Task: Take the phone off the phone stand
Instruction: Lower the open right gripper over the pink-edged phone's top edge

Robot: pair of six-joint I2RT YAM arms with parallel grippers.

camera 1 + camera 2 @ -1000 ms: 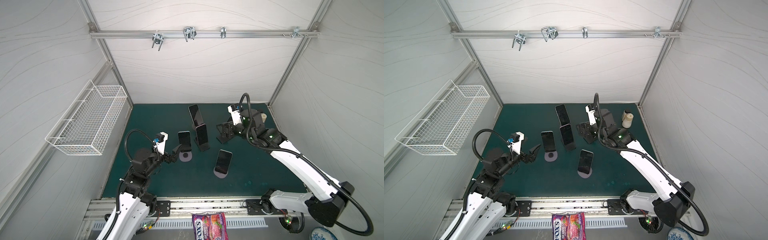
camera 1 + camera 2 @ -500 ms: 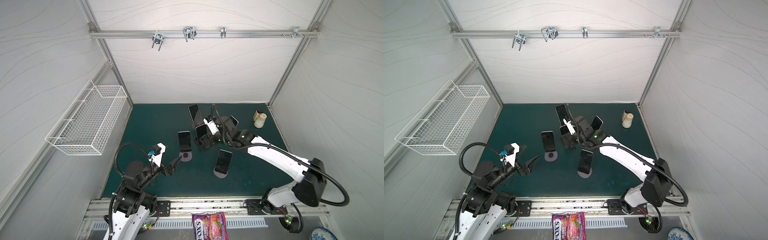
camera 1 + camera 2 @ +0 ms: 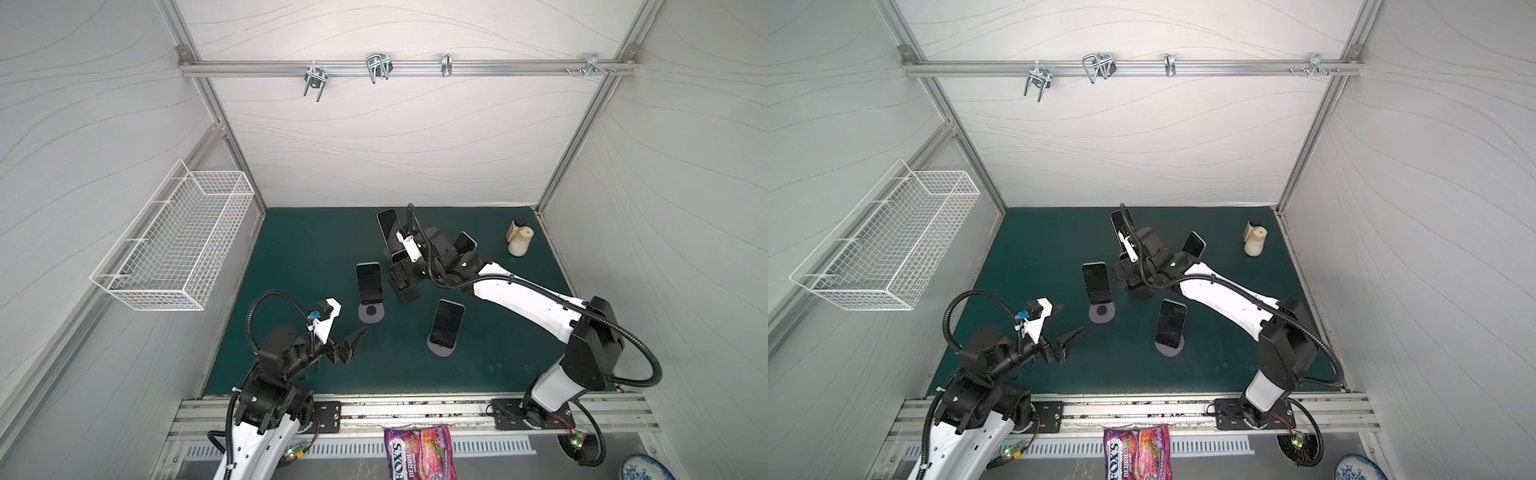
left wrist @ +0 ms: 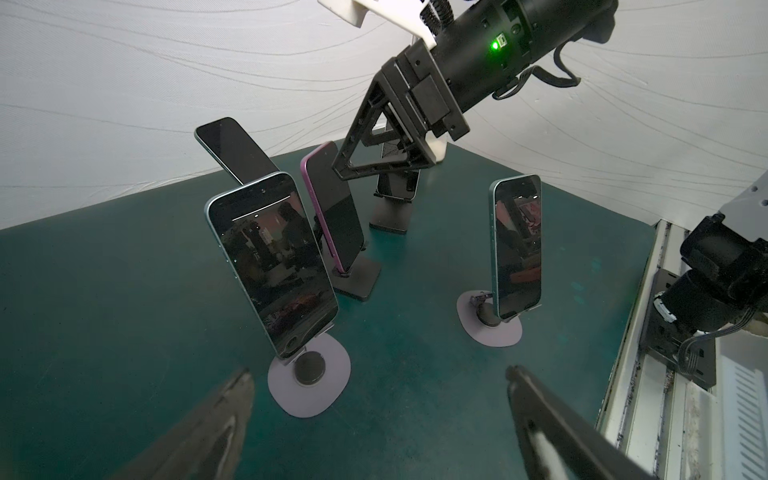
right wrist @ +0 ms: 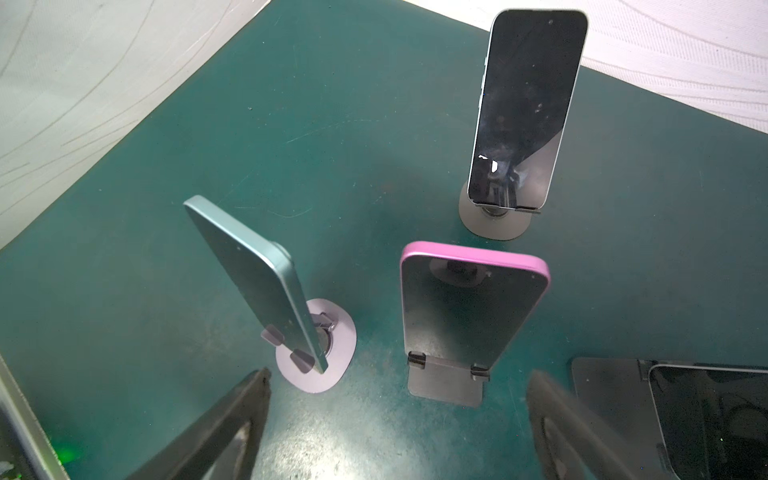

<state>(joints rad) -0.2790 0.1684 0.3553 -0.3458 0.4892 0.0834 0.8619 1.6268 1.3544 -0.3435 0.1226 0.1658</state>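
Observation:
Several dark-screened phones stand on stands on the green mat. A pink-edged phone (image 5: 469,307) leans on a black stand (image 5: 444,384) just ahead of my right gripper (image 5: 399,386), which is open and empty and hovers over it (image 3: 400,277). Beside it, a teal phone (image 5: 257,274) sits on a lilac round stand (image 5: 328,370), also in a top view (image 3: 369,282). My left gripper (image 4: 378,386) is open and empty, low near the front left (image 3: 353,345), short of the teal phone (image 4: 270,266).
More phones stand at the back (image 3: 386,226), back right (image 3: 463,245) and front middle (image 3: 446,322). A small bottle (image 3: 519,243) is at the back right corner. A wire basket (image 3: 178,241) hangs on the left wall. A candy bag (image 3: 419,453) lies beyond the front rail.
My right arm swung left from the back right to over the middle phones, its jaws widening. My left gripper drew back toward the front, away from the teal phone's stand.

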